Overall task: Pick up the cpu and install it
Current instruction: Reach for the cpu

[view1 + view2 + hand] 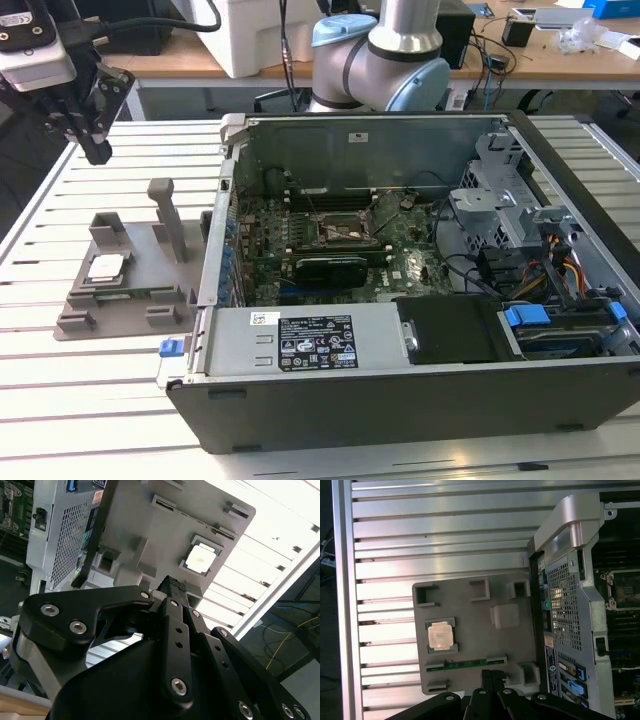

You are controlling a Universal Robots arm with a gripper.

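Observation:
The cpu (105, 266) is a small silvery square lying flat in a recess of the grey plastic holder (160, 310), on the slatted table at the exterior view's left. Both wrist views look down on the cpu (440, 635) (201, 559) in the holder (470, 625). My gripper (97, 150) hangs in the air well above the holder, shut, with nothing between its fingers. Its tip (492, 674) (174, 584) is off to one side of the cpu, over the holder's edge. The motherboard's black-framed socket (345, 232) sits inside the open computer case (400, 380).
A tall grey post (168, 200) rises from the holder close to the case's side wall. A thin green strip (465, 663) lies in a slot near the cpu. A black expansion card (330, 268) sits below the socket. Cables and drive bays (540, 260) fill the case's right end.

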